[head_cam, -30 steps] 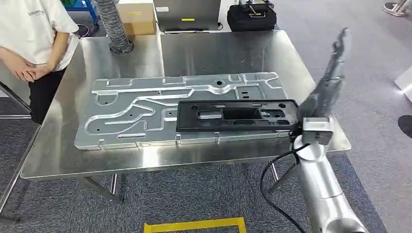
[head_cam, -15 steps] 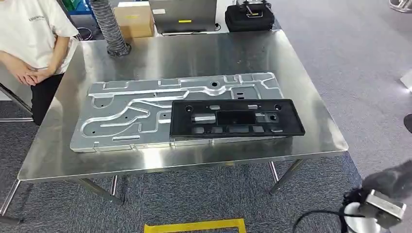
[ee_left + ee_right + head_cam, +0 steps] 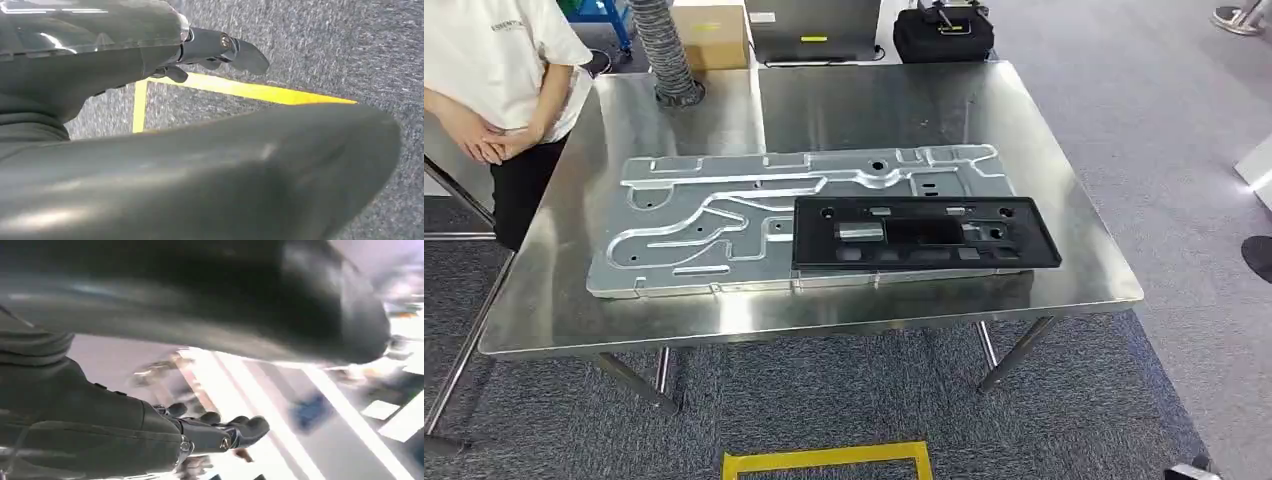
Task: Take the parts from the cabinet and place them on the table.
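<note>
A long black plastic part [image 3: 924, 232] with several cut-outs lies flat on the steel table [image 3: 904, 110], overlapping the near right portion of a large silver stamped metal panel [image 3: 714, 225]. Nothing touches either part. My left hand [image 3: 215, 50] hangs over grey carpet and yellow floor tape, fingers stretched out and holding nothing. My right hand [image 3: 220, 432] appears in its blurred wrist view, fingers extended and empty.
A person [image 3: 494, 70] in a white shirt stands at the table's far left corner with hands clasped. A ribbed hose [image 3: 669, 60], a cardboard box [image 3: 709, 30], a grey case [image 3: 812, 25] and a black bag [image 3: 942, 35] stand along the far edge. Yellow tape [image 3: 824, 460] marks the floor.
My right arm, which was at the black part's right end, has let go and dropped down out of the head view. The black part stays on the panel. The camera has shifted slightly.
</note>
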Controlling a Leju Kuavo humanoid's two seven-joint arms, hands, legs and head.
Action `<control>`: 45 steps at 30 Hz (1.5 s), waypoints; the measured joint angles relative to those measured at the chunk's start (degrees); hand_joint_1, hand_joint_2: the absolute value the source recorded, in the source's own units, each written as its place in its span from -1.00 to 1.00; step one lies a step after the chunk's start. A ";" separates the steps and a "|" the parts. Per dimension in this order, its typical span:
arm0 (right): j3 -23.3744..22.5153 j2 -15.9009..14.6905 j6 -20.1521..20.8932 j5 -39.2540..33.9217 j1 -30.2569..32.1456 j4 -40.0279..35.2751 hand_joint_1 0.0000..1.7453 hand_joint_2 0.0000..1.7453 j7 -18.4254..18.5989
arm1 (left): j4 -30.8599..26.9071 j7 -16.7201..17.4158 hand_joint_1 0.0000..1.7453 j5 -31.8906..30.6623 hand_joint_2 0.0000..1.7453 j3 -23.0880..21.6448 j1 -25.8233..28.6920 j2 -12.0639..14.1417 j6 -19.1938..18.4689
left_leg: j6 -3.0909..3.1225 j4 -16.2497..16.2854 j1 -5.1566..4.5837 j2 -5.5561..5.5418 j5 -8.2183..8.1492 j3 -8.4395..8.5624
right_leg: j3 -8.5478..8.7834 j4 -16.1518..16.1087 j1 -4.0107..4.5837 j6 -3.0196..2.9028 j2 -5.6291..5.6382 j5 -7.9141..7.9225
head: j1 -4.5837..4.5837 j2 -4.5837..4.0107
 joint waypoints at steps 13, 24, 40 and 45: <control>-5.94 -1.64 -1.57 21.39 -8.28 44.34 -1.00 -1.00 11.85 | 0.00 0.09 -1.00 -1.16 -1.00 0.09 0.03 -0.59 0.20 | -2.79 17.08 0.21 0.13 -10.43 -3.18 | -2.63 -5.64 1.12 -3.47 -0.17 5.94 | 0.00 0.00; -3.84 -1.60 6.61 25.06 -9.96 53.12 -1.00 -1.00 17.68 | 0.02 0.17 -1.00 -3.17 -1.00 -0.11 -0.48 -0.76 0.00 | 0.67 -2.88 -0.19 0.61 -3.65 7.36 | -7.51 0.92 0.74 -0.64 0.13 1.87 | 0.00 0.00; -2.66 -1.46 11.41 26.33 -11.31 55.41 -1.00 -1.00 20.48 | 0.04 -0.11 -1.00 -4.83 -1.00 -1.22 -0.32 -0.85 -0.18 | -2.91 8.50 0.35 0.60 -8.17 -2.92 | 1.00 -6.26 0.19 -2.88 -0.22 3.41 | 0.00 -0.02; -2.51 -1.46 11.37 26.74 -11.23 55.56 -1.00 -1.00 21.00 | 0.04 -0.26 -1.00 -4.94 -1.00 -1.42 -0.40 -0.90 -0.15 | -2.92 14.39 0.33 0.61 -6.75 0.11 | -3.84 -5.32 0.69 -2.80 -0.32 6.38 | 0.00 0.00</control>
